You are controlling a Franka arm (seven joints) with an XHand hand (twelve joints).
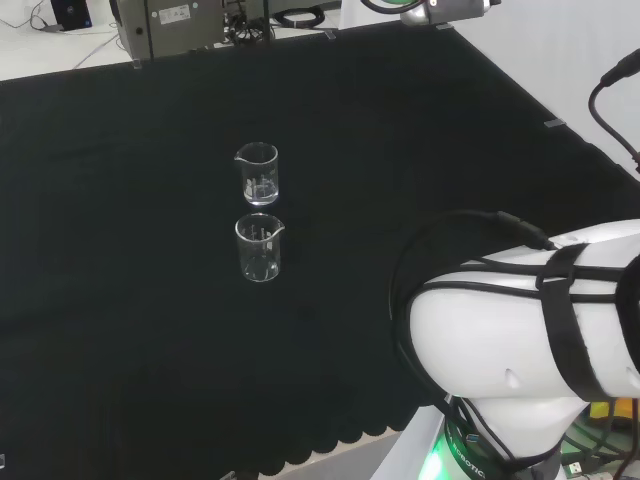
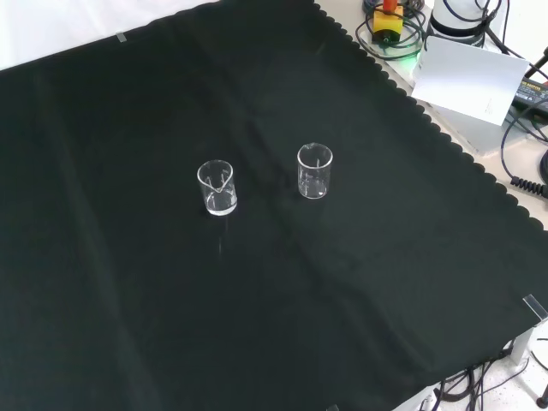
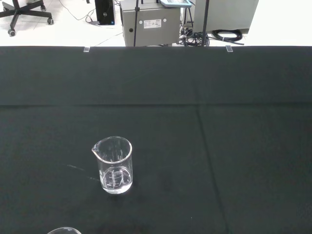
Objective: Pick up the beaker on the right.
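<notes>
Hand state cannot be told, though it holds neither beaker. Right beaker [image 2: 314, 171], front view, stands mid-cloth [image 2: 128, 300] beside another beaker [image 2: 217, 187]: light, slippery, fragile glass; grasp around its wall.

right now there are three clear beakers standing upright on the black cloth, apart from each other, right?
Not three: the front view shows two clear beakers, one to the left and one to the right. Both stand upright on the black cloth, apart from each other.

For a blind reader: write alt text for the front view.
Two clear beakers stand upright and apart on a black cloth, one at left and one at right, slightly farther back. Cables and a white card lie beyond the cloth's scalloped edge at upper right.
</notes>
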